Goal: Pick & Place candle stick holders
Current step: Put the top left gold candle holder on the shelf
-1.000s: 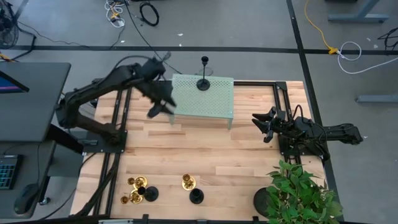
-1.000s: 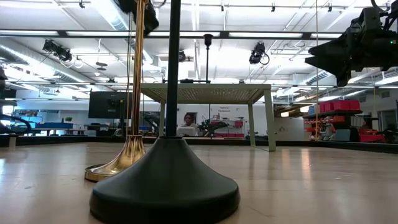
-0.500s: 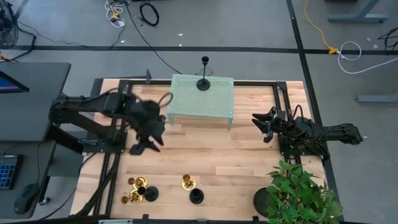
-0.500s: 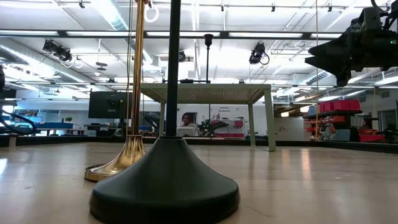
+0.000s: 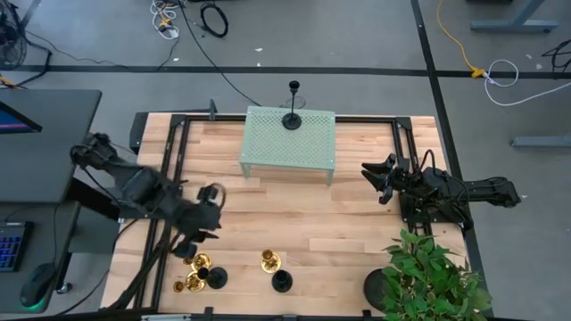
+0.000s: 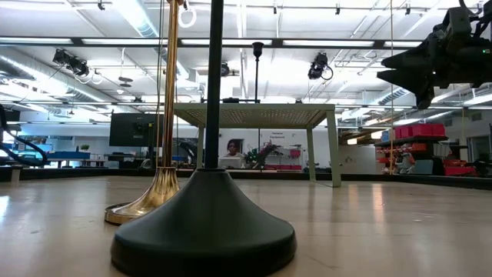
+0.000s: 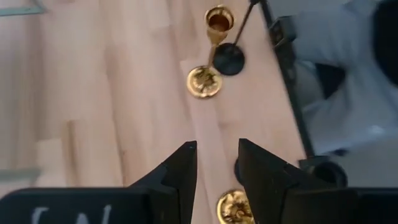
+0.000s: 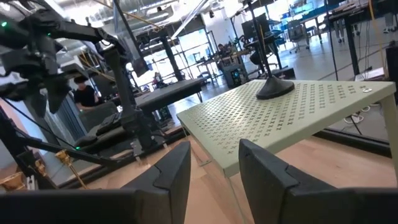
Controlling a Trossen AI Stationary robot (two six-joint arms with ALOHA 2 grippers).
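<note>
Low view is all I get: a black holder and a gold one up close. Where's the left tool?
Observer: The left tool hangs over the table's front left, empty, right by a gold holder.
Operator: How many holders along the front?
Observer: Five: three gold, two black. The sixth holder, black, stands on the green stand at the back.
Operator: Right tool open?
Observer: Yes. The right tool waits empty at the table's right side, facing the green stand.
</note>
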